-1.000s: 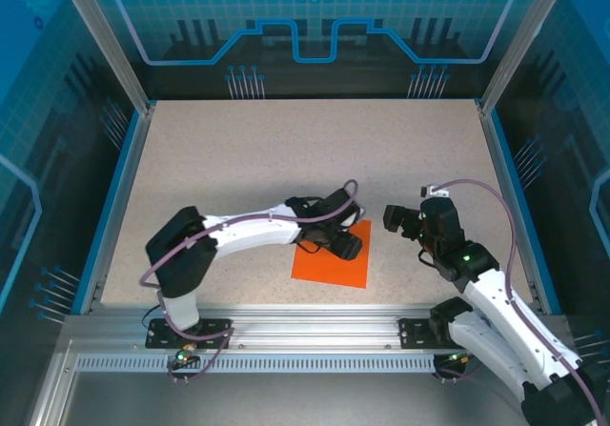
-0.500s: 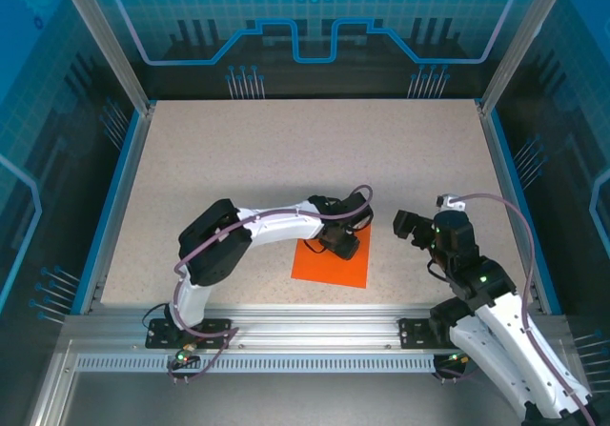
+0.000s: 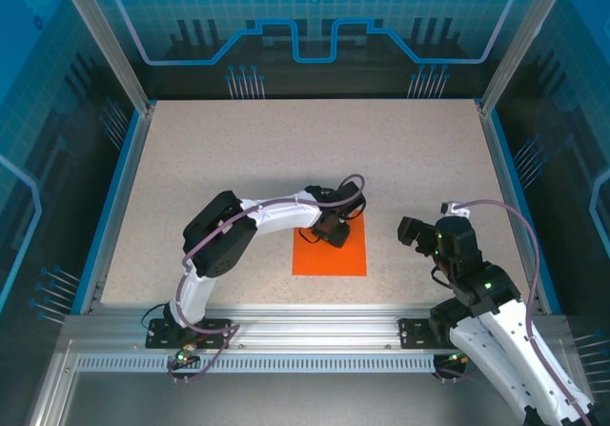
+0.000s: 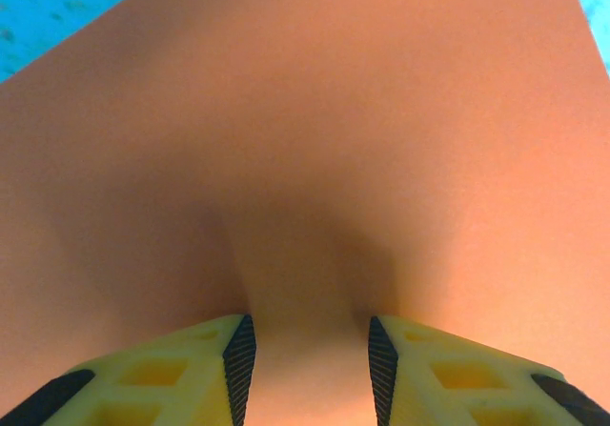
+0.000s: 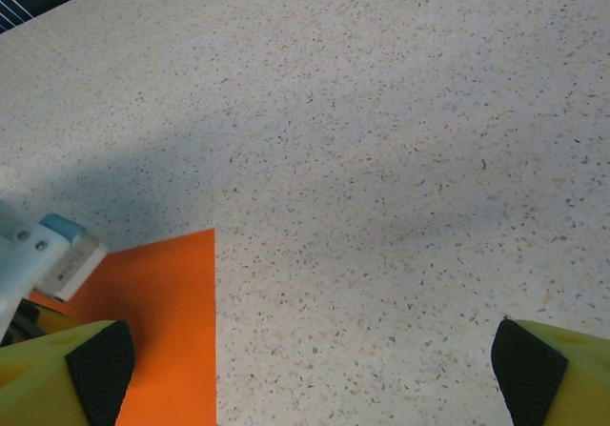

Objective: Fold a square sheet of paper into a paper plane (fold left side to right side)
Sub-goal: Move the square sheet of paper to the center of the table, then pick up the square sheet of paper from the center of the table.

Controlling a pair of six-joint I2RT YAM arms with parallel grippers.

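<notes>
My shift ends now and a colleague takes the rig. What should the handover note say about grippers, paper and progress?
Left gripper: jaws apart, low over the square sheet of paper, near its middle.
Right gripper: open, empty, above the table just right of the sheet.
Sheet: lying on the table, near the arms' bases.
Done: no plane shape visible.
To do: fold left side to right side, then the rest.
</notes>
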